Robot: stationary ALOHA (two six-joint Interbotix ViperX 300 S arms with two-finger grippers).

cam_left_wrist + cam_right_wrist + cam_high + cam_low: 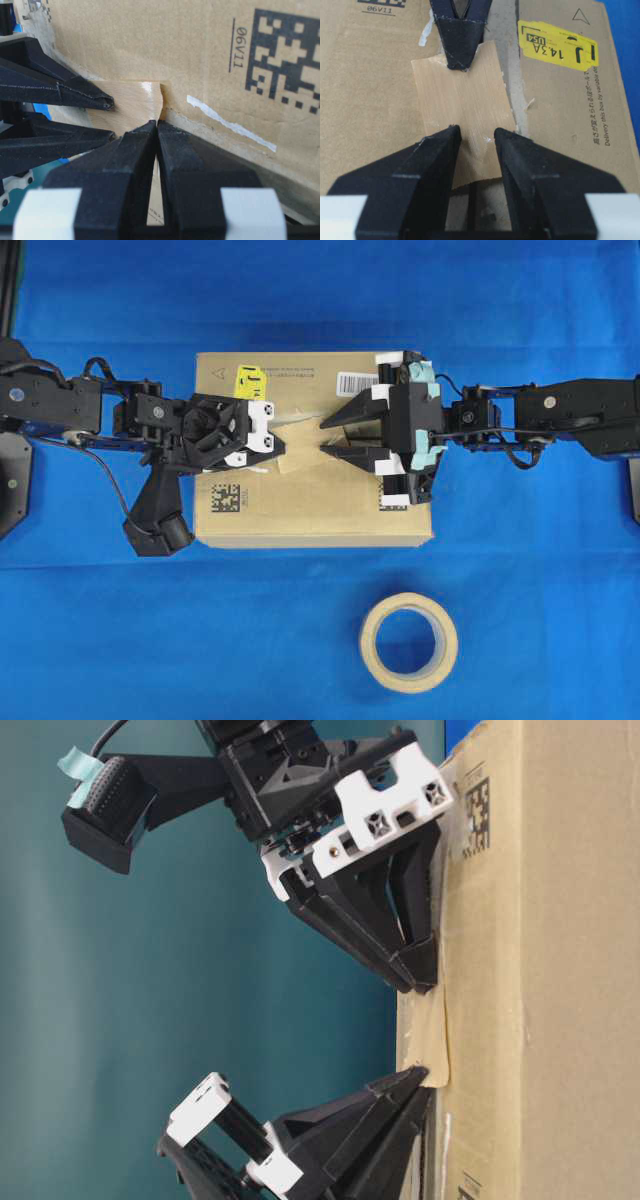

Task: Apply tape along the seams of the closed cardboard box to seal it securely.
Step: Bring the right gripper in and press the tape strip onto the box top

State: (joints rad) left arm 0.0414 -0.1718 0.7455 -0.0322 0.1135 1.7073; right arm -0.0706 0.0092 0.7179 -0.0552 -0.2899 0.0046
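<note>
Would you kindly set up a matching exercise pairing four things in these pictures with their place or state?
Things:
1. left gripper
2. right gripper
3. tape roll
4. tape

Places or states:
A. open, over the tape's near edge
B. on the blue cloth, off the box
C. lying on the box top
D. shut, tips on the tape

Pairs: 1-D, 2-A, 3-B, 4-C
</note>
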